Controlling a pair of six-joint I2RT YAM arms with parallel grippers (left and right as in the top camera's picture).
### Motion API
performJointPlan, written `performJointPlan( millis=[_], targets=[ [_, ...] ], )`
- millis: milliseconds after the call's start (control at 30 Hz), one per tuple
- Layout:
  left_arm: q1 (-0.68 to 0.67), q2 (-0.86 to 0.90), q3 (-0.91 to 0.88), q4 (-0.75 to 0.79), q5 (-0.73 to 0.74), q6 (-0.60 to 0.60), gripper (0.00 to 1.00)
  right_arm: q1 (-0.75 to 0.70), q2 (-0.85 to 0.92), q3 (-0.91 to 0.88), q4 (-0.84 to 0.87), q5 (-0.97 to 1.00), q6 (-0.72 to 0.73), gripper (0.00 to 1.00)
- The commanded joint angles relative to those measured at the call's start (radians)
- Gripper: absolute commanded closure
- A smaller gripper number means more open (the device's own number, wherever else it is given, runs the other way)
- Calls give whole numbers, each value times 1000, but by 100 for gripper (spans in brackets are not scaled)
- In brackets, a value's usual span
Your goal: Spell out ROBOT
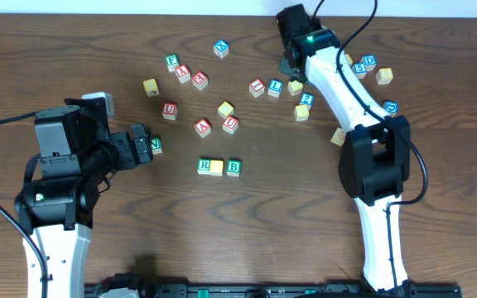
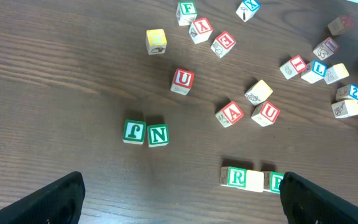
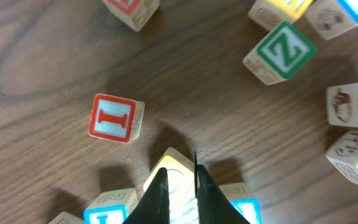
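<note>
While moving the shut, empty right hand (image 3: 179, 169) above the cubes far up the worktop (image 1: 56, 50), looks like fetching letter four, so next need to grip a cube, lift clean and park just beside the green-lettered B (image 1: 233, 167).

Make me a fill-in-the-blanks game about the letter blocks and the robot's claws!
1. The row goes R block, plain yellow block, then the letter ___.
2. The left claw is wide ___.
3. The right claw is empty and ___.
4. The red-bordered block near the right claw shows the letter ___.

Missing words: B, open, shut, I.
</note>
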Motion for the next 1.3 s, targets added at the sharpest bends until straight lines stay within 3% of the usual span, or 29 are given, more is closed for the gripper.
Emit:
performJointPlan(
  millis=[0,1267],
  targets=[
    [4,-3,22,0,12,14,2,11,14,12,10,3,-53,90],
    [4,-3,22,0,12,14,2,19,64,12,129,-49,-378,93]
  ],
)
